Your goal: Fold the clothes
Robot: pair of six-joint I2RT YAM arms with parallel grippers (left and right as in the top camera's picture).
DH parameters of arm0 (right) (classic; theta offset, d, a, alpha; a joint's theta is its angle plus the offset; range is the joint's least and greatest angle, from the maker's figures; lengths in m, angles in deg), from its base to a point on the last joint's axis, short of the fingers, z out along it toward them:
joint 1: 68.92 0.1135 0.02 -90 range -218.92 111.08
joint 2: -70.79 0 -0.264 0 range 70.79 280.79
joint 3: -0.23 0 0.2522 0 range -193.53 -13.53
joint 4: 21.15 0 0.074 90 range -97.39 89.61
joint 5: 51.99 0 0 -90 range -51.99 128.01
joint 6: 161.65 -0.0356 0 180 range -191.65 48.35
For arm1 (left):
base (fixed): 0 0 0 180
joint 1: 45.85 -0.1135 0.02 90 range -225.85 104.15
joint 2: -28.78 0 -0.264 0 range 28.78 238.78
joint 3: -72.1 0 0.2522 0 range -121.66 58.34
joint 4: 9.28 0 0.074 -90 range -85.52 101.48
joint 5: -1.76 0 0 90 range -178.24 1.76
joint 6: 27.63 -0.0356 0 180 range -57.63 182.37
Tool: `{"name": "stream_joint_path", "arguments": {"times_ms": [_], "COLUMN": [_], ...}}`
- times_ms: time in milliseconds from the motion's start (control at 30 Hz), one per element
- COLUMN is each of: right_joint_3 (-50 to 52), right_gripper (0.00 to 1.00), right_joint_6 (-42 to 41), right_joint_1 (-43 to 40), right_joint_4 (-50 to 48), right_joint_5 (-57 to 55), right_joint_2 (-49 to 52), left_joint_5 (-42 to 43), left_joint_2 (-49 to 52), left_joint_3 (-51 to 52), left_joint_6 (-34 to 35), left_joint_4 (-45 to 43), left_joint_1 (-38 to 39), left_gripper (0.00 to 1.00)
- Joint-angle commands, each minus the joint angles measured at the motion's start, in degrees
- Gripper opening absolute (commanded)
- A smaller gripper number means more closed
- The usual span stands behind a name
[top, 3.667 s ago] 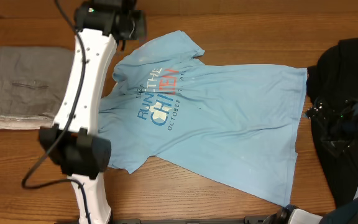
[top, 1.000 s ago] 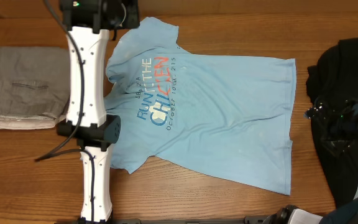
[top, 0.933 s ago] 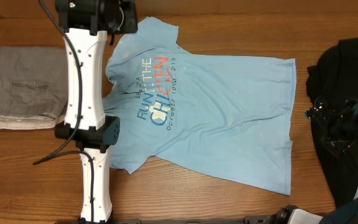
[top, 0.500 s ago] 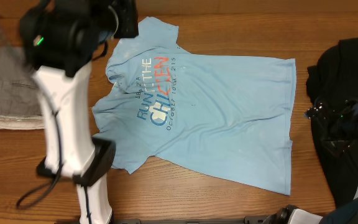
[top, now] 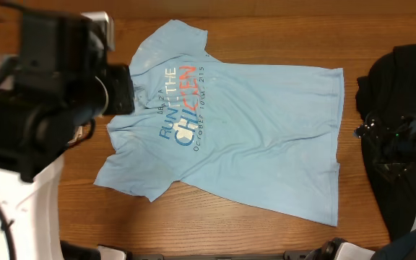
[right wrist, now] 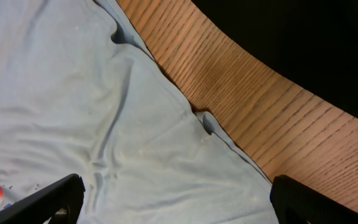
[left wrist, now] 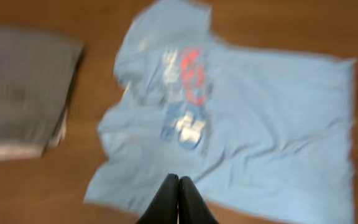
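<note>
The light blue T-shirt [top: 244, 123] lies spread flat on the wooden table, printed side up, its lettering [top: 183, 101] toward the left. In the left wrist view the T-shirt [left wrist: 260, 118] appears far below my left gripper [left wrist: 179, 180], whose fingers are pressed together with nothing between them. The left arm [top: 42, 108] is raised high and looms blurred at the left of the overhead view. My right gripper [right wrist: 176, 190] stands wide open well above the table near the T-shirt's right edge, holding nothing.
A folded grey garment [left wrist: 23, 87] lies left of the shirt, mostly hidden by the left arm in the overhead view. A black garment [top: 403, 72] is heaped at the right, with the right arm [top: 410, 144] over it. Bare wood [right wrist: 253, 106] borders the shirt.
The left arm has lifted away from the shirt's far-left sleeve and swung up toward the camera. Its gripper has shut empty. The shirt's upper-left sleeve shifted up and to the left. The right arm has not moved.
</note>
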Motion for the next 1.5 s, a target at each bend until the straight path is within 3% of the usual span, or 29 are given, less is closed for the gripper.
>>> {"name": "stream_joint_path", "arguments": {"times_ms": [0, 133, 467, 700, 900, 1133, 1467], "right_joint_3": [-0.94, -0.94, -0.94, -0.94, -0.94, -0.94, -0.94], "right_gripper": [1.00, 1.00, 1.00, 1.00, 1.00, 1.00, 1.00], "right_joint_6": [0.20, 0.20, 0.20, 0.20, 0.20, 0.20, 0.20], "right_joint_1": [-0.15, -0.15, -0.15, -0.15, -0.15, -0.15, -0.15], "right_joint_4": [-0.17, -0.20, -0.17, -0.17, -0.20, -0.35, -0.37], "right_joint_5": [0.28, 0.28, 0.28, 0.28, 0.28, 0.28, 0.28], "right_joint_2": [-0.28, -0.28, -0.28, -0.28, -0.28, -0.28, -0.28], "left_joint_5": [-8.15, -8.20, 9.20, 13.84, 13.05, 3.28, 3.21], "left_joint_2": [-2.82, -3.65, -2.12, -2.12, -2.12, -2.12, -2.12], "left_joint_3": [11.47, 23.67, 61.59, 77.09, 84.30, 87.60, 91.08], "left_joint_6": [4.31, 6.82, 6.80, 11.56, 18.86, 27.02, 33.53], "left_joint_4": [-0.07, -1.68, -25.81, -40.87, -48.89, -51.80, -56.96], "left_joint_1": [0.02, -0.11, 0.04, 0.09, 0.09, 0.09, 4.22], "left_gripper": [0.04, 0.04, 0.04, 0.04, 0.04, 0.04, 0.04]}}
